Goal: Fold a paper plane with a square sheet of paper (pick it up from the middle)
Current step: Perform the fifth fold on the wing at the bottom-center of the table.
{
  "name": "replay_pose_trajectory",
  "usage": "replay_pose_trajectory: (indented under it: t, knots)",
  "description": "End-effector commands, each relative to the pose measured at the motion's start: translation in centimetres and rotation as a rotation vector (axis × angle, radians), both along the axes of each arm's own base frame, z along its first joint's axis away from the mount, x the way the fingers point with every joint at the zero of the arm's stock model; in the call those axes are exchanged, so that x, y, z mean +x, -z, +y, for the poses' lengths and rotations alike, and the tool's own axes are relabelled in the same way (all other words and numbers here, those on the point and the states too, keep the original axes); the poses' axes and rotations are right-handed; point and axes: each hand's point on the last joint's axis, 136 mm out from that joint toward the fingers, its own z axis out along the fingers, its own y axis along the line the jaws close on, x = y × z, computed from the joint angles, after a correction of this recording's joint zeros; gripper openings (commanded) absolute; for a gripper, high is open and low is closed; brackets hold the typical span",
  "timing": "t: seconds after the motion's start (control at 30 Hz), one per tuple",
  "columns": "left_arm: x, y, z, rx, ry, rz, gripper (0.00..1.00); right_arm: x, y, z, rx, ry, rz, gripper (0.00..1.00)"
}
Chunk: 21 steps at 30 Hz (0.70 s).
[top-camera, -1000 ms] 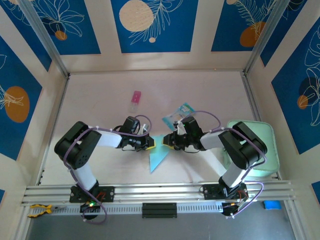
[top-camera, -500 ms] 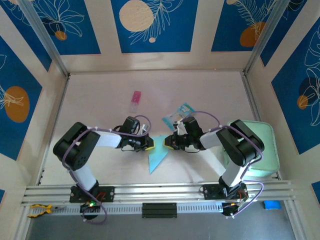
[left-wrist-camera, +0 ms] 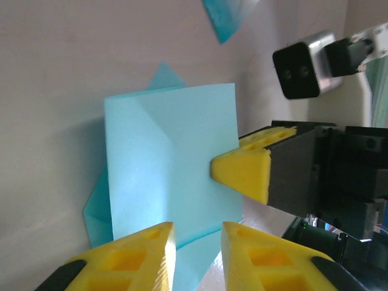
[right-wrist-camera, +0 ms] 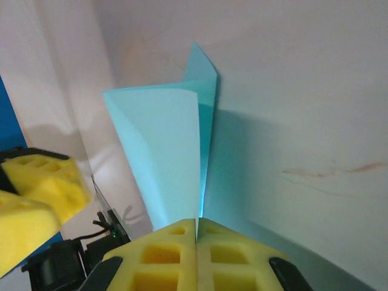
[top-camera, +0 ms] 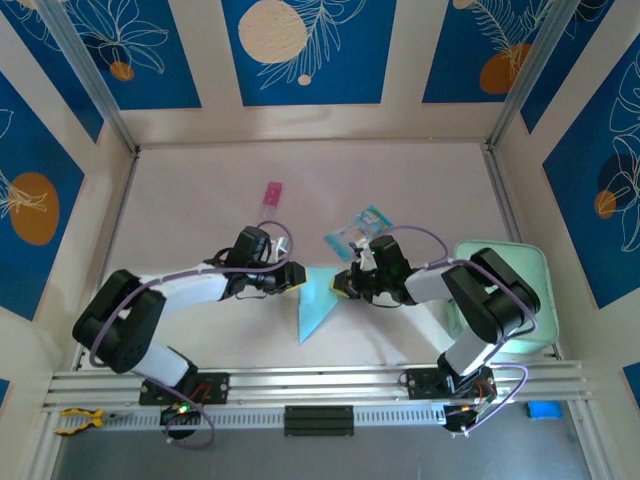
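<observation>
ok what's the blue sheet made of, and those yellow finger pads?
Blue sheet: thin paper with a matte light cyan finish. It holds sharp creases and stands up from the table in a soft curl. Yellow finger pads: matte, with square moulded recesses. They look like plastic or firm foam, but the look doesn't settle which.

This is a robot test cell, the sort you'd find in a lab, not anyone's home. Two arms, the left arm [top-camera: 185, 285] and the right arm [top-camera: 490, 300], are bolted to an aluminium rail [top-camera: 320, 382] along the near edge of a pale table [top-camera: 200, 190]. Bare metal posts [top-camera: 95, 85] frame the booth, and its walls are printed panels [top-camera: 305, 50] (blue, with white leaves and orange discs). Purple cables [top-camera: 415, 231] loop loose off the arms, and yellow-handled pliers [top-camera: 78, 420] lie on the ledge just in front of the rail.
</observation>
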Motion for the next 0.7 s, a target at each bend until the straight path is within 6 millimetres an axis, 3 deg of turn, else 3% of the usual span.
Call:
replay_pose_trajectory:
  t: [0.0, 0.23, 0.5, 0.67]
  knots:
    - [-0.5, 0.1, 1.3, 0.071, 0.003, -0.040, 0.30, -0.1, 0.2, -0.8, -0.034, 0.120, 0.072, 0.01]
    - [-2.4, -0.2, 1.9, 0.109, 0.050, -0.098, 0.34, -0.8, 0.4, -2.3, -0.128, 0.294, 0.108, 0.00]
    - [-5.8, 0.3, 2.1, 0.326, 0.200, -0.261, 0.36, -2.5, 0.5, -2.4, -0.180, 0.500, 0.163, 0.00]
    - [-7.6, 1.1, 1.5, 0.457, 0.278, -0.348, 0.40, -2.9, 0.5, -2.4, -0.173, 0.523, 0.200, 0.00]
